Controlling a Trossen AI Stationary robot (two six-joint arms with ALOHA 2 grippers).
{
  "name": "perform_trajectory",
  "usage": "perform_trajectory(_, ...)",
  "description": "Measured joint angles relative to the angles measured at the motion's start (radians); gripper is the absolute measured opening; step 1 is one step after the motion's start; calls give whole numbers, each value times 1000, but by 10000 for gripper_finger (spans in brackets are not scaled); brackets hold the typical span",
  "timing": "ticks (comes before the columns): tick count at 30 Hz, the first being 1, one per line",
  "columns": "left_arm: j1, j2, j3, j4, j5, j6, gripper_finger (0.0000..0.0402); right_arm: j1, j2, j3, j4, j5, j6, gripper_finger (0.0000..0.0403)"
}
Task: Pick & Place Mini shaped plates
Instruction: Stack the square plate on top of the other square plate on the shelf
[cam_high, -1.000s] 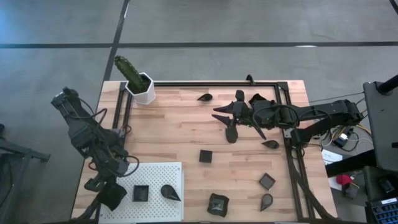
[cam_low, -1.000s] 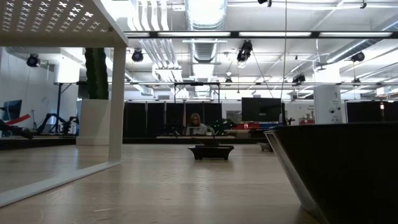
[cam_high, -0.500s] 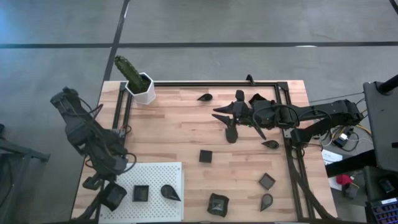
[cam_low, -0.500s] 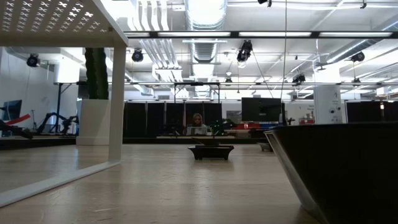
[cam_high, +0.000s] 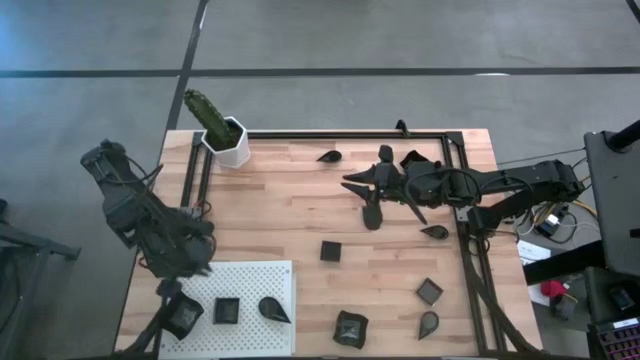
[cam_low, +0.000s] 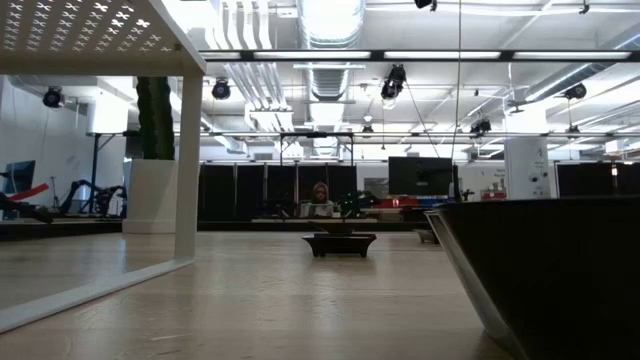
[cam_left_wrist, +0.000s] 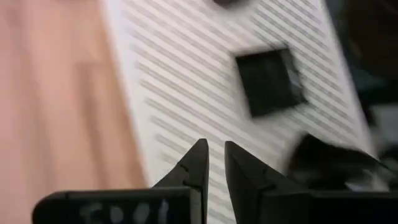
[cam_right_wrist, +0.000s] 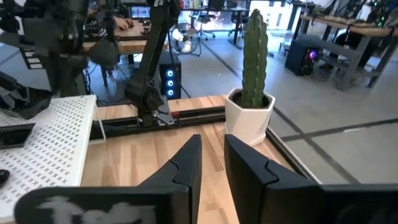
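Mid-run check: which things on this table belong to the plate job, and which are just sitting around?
Part of the job:
- mini shaped plates, scattered on the wood, three on the board
- white perforated board
- left gripper, over the board
- right gripper, near the far edge

Just lying about:
- white pot with cactus
- black frame

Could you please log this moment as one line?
left tool over white board | right tool above table | mini plates on board
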Motion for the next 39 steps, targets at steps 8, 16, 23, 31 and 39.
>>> perform_trajectory(8,29,0,0,14,-475,-5,43,-3,-8,0,-165,0,30,16)
perform_trajectory(16,110,2,0,87,-623,25,40,-21,-7,-1,-344,-60,104,8)
perform_trajectory(23,189,2,0,151,-624,101,38,-56,7,-51,-424,-168,178,8)
perform_trajectory(31,254,2,-1,198,-624,206,35,-97,7,-164,-373,-237,236,8)
perform_trajectory(39,304,2,-2,206,-624,233,32,-96,6,-292,-207,-280,233,8)
